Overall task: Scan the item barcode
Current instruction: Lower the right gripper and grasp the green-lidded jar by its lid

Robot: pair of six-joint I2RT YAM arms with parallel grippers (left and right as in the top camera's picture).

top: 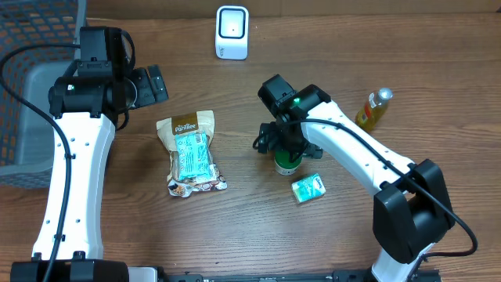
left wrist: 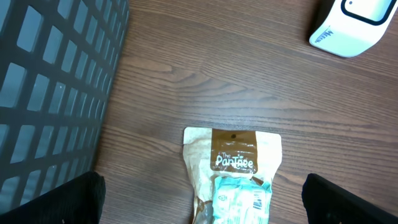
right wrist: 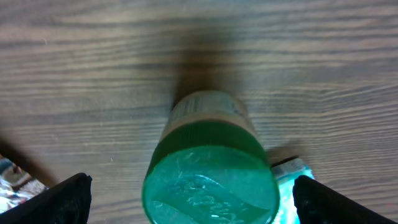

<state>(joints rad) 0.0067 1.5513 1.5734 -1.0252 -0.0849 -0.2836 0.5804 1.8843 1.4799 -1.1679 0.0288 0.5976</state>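
A wooden counter (top: 235,235) is carrying everything, and the green-lidded jar (right wrist: 208,180) is standing upright near its middle. A grey basket (top: 23,86) is sitting far left of the jar. The right pincer (top: 283,147) is hanging over the jar, fingers spread apart and clear of it. The left pincer (top: 154,84), also spread apart and holding nothing, is hovering well left of the jar. A snack pouch (top: 190,154) is lying left of the jar, a white scanner (top: 232,32) is standing behind it, a yellow bottle (top: 374,108) is standing to its right, and a teal packet (top: 308,188) is lying just beside it.

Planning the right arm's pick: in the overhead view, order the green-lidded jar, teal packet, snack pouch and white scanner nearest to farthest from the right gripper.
1. Green-lidded jar, under the right gripper.
2. Teal packet, toward the base.
3. Snack pouch, left side.
4. White scanner, far edge.
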